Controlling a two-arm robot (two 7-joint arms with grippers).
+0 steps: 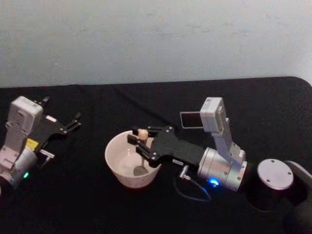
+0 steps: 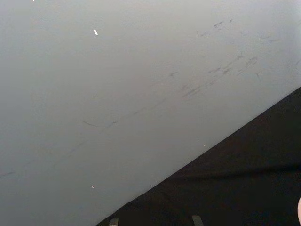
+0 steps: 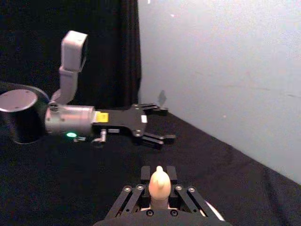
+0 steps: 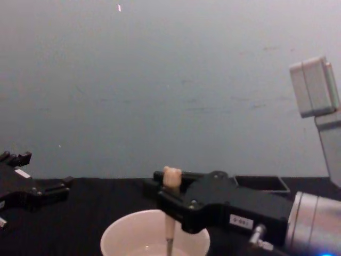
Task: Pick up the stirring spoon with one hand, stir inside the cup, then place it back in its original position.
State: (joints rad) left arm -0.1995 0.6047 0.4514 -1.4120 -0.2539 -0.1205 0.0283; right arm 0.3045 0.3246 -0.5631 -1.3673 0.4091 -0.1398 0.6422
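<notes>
**Head view.** The right gripper point(image 1: 141, 141) is reaching in from the right, above the cup point(image 1: 119, 176). Its 2 fingers are pinching the cream handle of the spoon point(image 1: 143, 133) just below the bear head, with only the handle's width between them. The spoon is hanging nearly upright. Its thin neck is running down inside the rim and its metal bowl is lying low in the cup, near the bottom. Whether the bowl is touching the bottom cannot be told. The cup is sitting on the black table point(image 1: 97, 209) near the middle, a little left of the gripper's body. The holder point(image 1: 190, 119) is standing behind the right arm, to the right of the cup and apart from it.

**Chest view.** The bear head is showing above the fingers and the handle is dropping straight into the cup's mouth. The holder's square mouth is peeking over the back of the gripper.

**Right wrist view.** The bear head is sitting between the 2 pads. Farther off, the left gripper point(image 3: 162, 124) is idling at the table's left side, well apart from the cup. Its 2 fingers are spreading wide and gripping nothing.
</notes>
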